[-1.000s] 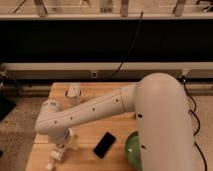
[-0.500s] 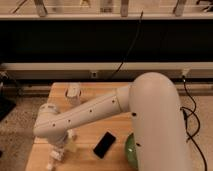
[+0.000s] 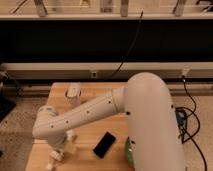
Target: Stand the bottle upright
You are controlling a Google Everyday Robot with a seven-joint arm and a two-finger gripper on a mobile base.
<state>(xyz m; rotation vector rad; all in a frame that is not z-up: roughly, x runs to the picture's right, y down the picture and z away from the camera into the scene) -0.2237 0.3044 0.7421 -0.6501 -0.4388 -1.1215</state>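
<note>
The job looks only partly done, as far as can be judged: the bottle (image 3: 69,141) does not yet stand free on the wooden table (image 3: 95,97), and setting it down upright and letting go is still ahead. The big white arm (image 3: 100,112) reaches from the right across the table and bends down at its elbow toward the near left corner, where the gripper (image 3: 56,156) hangs low over the wood, close to the table's front edge. The bottle cannot be made out for sure, so touching and held cannot be told apart. Whether it is lying, tilted or upright cannot be made out either. The gripper is mostly open and closing, but whether it has hold of anything cannot be told. A black phone (image 3: 104,144) lies flat just to the right of the gripper, apart from it, and a whitish cup (image 3: 73,92) stands well back near the table's far edge. A green bowl (image 3: 126,150) peeks out beside the arm's base.
</note>
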